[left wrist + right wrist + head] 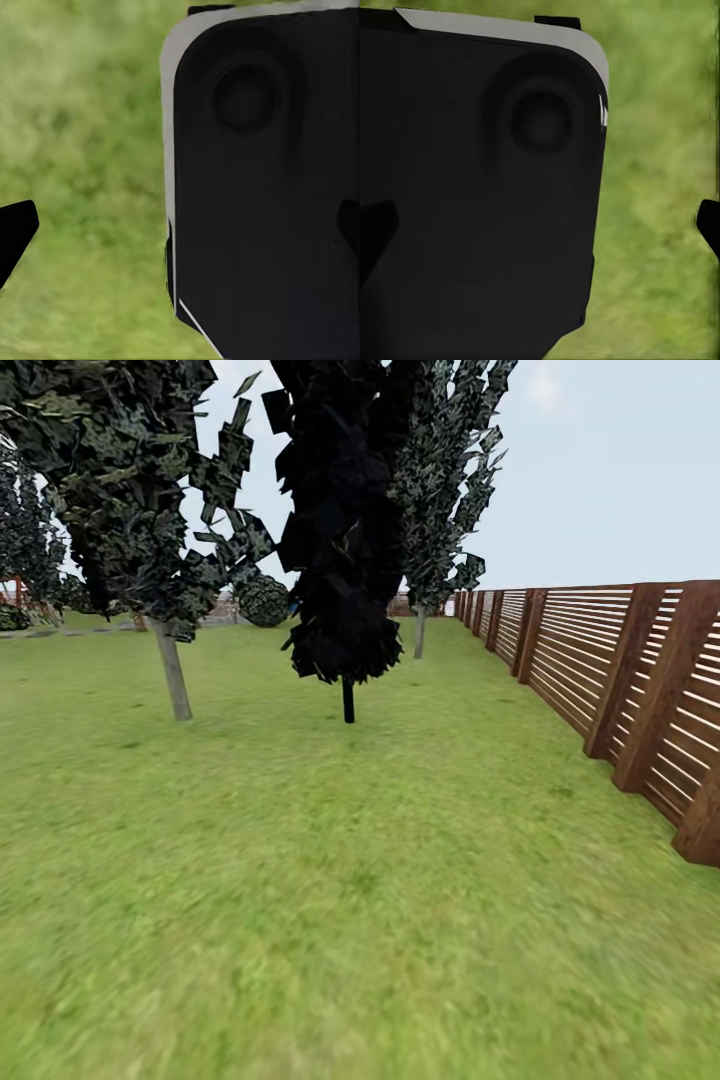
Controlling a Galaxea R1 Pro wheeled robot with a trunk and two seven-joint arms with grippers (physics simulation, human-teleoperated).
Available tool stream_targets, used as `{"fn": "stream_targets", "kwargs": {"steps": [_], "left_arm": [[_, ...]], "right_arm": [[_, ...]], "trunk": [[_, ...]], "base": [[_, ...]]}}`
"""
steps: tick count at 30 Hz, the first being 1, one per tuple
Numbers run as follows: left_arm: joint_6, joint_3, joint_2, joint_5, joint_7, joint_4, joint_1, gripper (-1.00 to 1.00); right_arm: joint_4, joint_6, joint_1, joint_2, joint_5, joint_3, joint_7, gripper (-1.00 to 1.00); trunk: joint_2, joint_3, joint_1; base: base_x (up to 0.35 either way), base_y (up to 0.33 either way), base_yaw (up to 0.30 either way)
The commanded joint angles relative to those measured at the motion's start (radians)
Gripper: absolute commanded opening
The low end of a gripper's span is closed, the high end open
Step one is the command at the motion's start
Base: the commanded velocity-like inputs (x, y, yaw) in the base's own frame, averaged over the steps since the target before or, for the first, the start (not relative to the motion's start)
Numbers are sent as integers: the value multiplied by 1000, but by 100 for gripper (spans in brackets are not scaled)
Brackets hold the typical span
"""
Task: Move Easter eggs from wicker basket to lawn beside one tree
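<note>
Ahead on the lawn stands the tree; both claws of mine are parted.

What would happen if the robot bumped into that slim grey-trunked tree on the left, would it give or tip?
The grey-trunked tree would probably not tip: its trunk stands upright, rooted in the lawn. The trunk looks thin under a wide, dense crown, so it might flex a little. Its leaf clumps look loose and angular, and would likely give way first.
</note>
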Motion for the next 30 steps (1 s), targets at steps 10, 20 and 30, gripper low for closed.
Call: {"fn": "stream_targets", "kwargs": {"steps": [10,20,30], "left_arm": [[6,2,-4,-2,-1,-26,1,100],[7,2,-11,0,5,-26,0,100],[7,5,-8,5,8,-28,1,100]], "right_arm": [[3,-2,-1,1,-4,0,2,100],[4,-2,-1,1,-7,0,2,100],[3,-1,-1,0,-7,0,2,100]], "trunk": [[0,-1,1],[0,-1,1],[0,-1,1]], "base": [[296,-154,-127],[287,-168,-279],[200,-273,-23]]}}
